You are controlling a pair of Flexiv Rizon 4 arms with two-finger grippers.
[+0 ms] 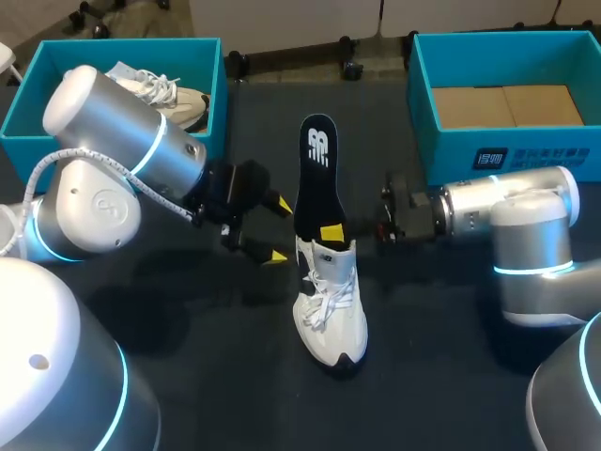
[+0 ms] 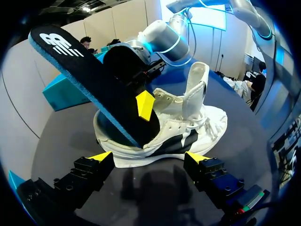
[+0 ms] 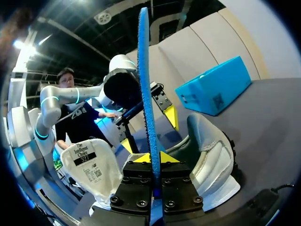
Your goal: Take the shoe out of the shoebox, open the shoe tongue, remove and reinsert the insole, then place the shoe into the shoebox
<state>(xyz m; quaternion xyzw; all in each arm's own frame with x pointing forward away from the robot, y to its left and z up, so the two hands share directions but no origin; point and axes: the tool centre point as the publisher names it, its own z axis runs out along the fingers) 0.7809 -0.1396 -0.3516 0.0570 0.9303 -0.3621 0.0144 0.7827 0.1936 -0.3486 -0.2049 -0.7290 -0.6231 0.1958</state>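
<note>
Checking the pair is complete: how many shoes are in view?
2. One white shoe stands on the table in the middle, its insole sticking out. The other shoe lies in the left teal box, partly hidden by my left arm.

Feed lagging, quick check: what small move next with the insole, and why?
Probably push the insole further in with the right hand: that hand is shut on it, its lower end sits in the white shoe, the left hand is open beside.
</note>
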